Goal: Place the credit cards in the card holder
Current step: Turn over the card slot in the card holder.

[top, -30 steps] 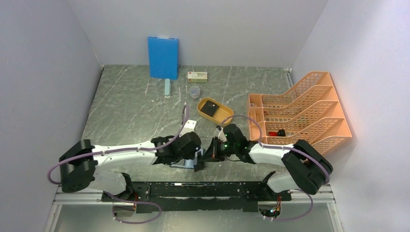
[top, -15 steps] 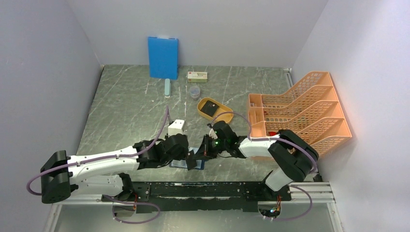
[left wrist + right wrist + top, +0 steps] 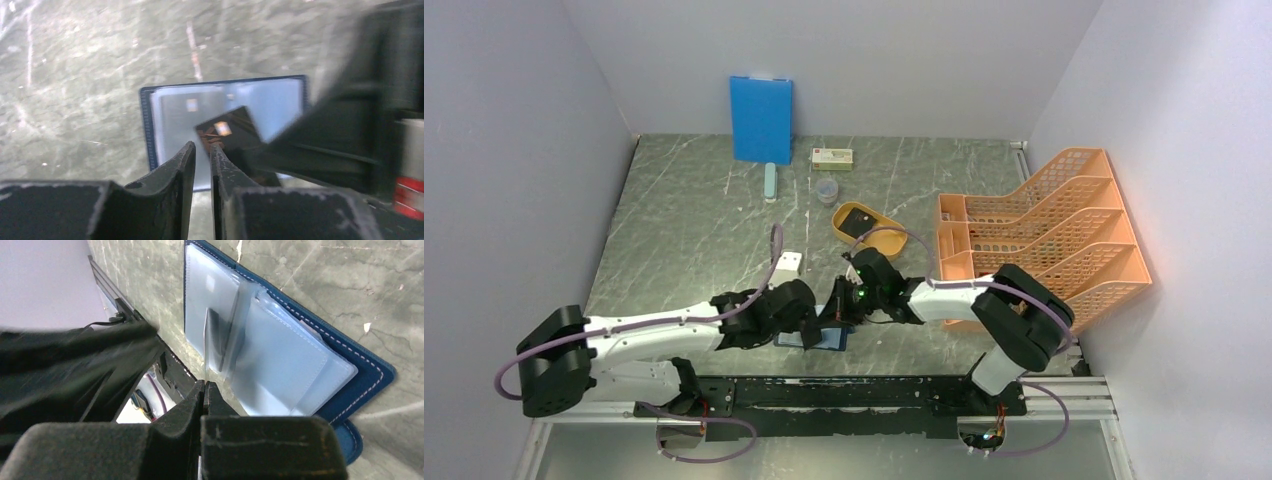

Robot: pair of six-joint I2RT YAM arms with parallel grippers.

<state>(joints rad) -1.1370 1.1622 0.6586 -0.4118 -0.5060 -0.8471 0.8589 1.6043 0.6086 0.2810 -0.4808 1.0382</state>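
Left wrist: dark card (image 3: pixel 230 131) corner at left tool (image 3: pixel 202 150), over card holder (image 3: pixel 170 107).

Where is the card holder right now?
In the top view, the card holder lies open near the table's front edge, about centre, where the left pincer and right pincer meet.

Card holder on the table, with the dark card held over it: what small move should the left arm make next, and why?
Probably help ease the dark card a little deeper into the pocket. The left gripper is closing over the open card holder, the right gripper holds the dark card, and most of the card seems to be outside the pocket.
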